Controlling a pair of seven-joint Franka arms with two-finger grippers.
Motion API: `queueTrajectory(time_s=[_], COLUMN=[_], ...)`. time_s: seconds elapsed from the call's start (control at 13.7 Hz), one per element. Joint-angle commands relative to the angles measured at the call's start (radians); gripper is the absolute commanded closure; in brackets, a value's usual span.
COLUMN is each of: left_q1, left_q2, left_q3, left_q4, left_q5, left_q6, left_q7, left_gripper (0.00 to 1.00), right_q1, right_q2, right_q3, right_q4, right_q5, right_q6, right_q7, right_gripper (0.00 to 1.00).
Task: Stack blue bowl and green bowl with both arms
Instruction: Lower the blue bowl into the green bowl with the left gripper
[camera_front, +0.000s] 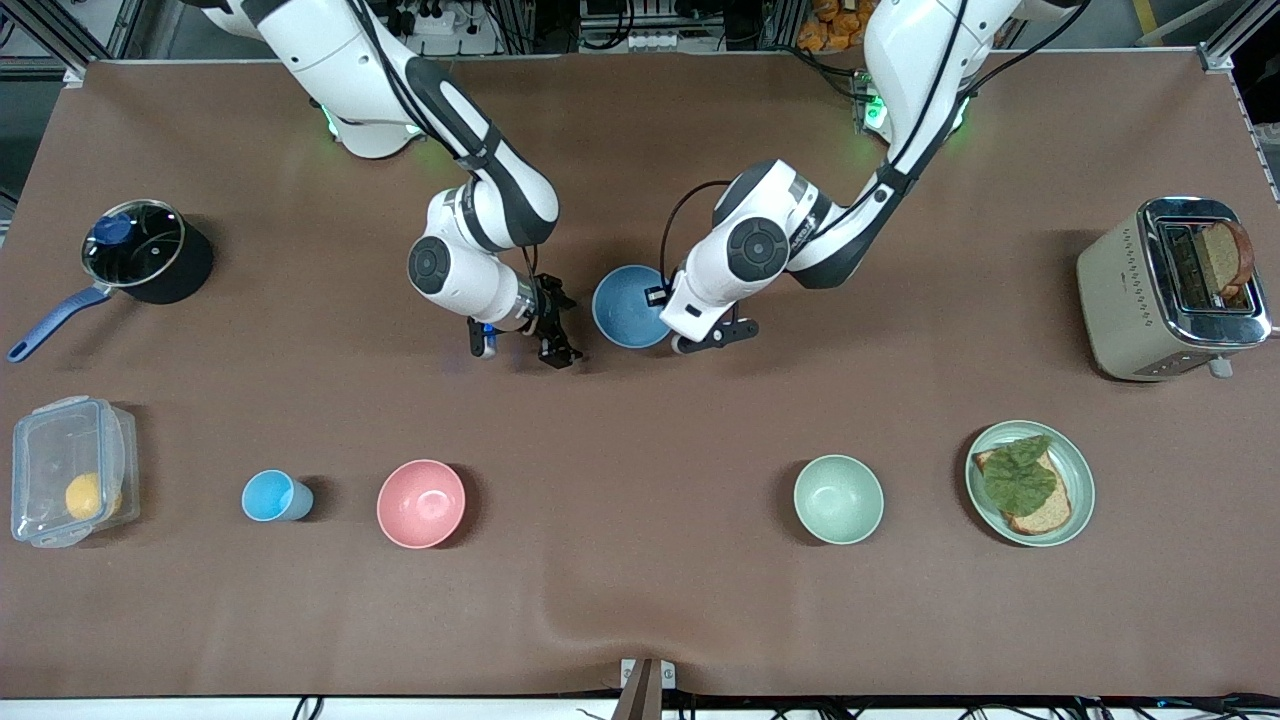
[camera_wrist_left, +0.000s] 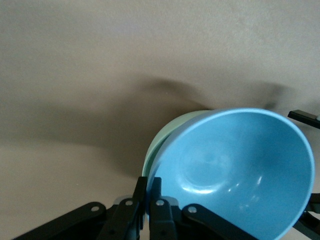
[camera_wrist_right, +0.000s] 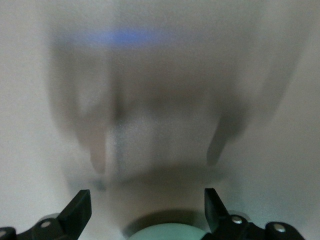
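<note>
My left gripper (camera_front: 682, 342) is shut on the rim of the blue bowl (camera_front: 628, 305) in the middle of the table; its jaws (camera_wrist_left: 148, 189) pinch the blue wall (camera_wrist_left: 235, 170). A green bowl (camera_wrist_left: 167, 131) lies right under the blue one, and only a strip of its rim peeks out beside the blue rim. In the front view the blue bowl hides it. Beside the blue bowl, toward the right arm's end, my right gripper (camera_front: 556, 348) stands open (camera_wrist_right: 147, 200) and holds nothing. A pale green curved edge (camera_wrist_right: 167, 233) shows low between its fingers.
Nearer the camera stand a second pale green bowl (camera_front: 838, 498), a pink bowl (camera_front: 421, 503), a light-blue cup (camera_front: 272, 496), a green plate (camera_front: 1078, 470) with bread and lettuce, and a clear box (camera_front: 70, 483). A pot (camera_front: 140, 250) and a toaster (camera_front: 1165, 290) stand at the table's ends.
</note>
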Motion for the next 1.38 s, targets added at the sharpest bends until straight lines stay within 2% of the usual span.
queueTrajectory(time_s=[0.0, 0.36, 0.44, 0.51, 0.66, 0.95, 1.17, 1.31], left_q1=[-0.036, -0.037, -0.036, -0.039, -0.060, -0.033, 0.036, 0.082], left_q2=[0.028, 0.054, 0.059, 0.074, 0.075, 0.029, 0.008, 0.008], left_q3=[0.009, 0.011, 0.011, 0.012, 0.015, 0.034, 0.035, 0.037], left_q4=[0.021, 0.039, 0.051, 0.073, 0.093, 0.111, 0.179, 0.238], left_q5=[-0.007, -0.002, -0.004, 0.002, 0.009, 0.022, 0.116, 0.139], left_q6=[0.006, 0.008, 0.008, 0.008, 0.001, -0.025, -0.155, -0.234], left_q7=[-0.037, -0.047, -0.067, -0.084, -0.121, -0.121, -0.115, -0.113], left_gripper=[1.00, 1.00, 0.65, 0.01, 0.00, 0.00, 0.00, 0.00], right_q1=[-0.001, 0.001, 0.001, 0.007, 0.010, 0.010, 0.008, -0.004], right_q2=[-0.005, -0.004, -0.004, -0.002, -0.002, -0.004, -0.013, -0.031], right_q3=[0.006, 0.008, 0.008, 0.008, 0.010, 0.010, 0.008, 0.005], right_q4=[-0.004, 0.001, 0.002, 0.001, 0.002, 0.001, -0.001, -0.001], right_q5=[0.043, 0.063, 0.063, 0.063, 0.063, 0.062, 0.054, 0.046], right_q6=[0.017, 0.023, 0.028, 0.043, 0.045, 0.037, 0.019, -0.081], right_q7=[0.002, 0.001, 0.001, 0.001, 0.001, -0.001, -0.013, -0.129], right_gripper=[0.00, 0.00, 0.00, 0.00, 0.00, 0.00, 0.00, 0.00])
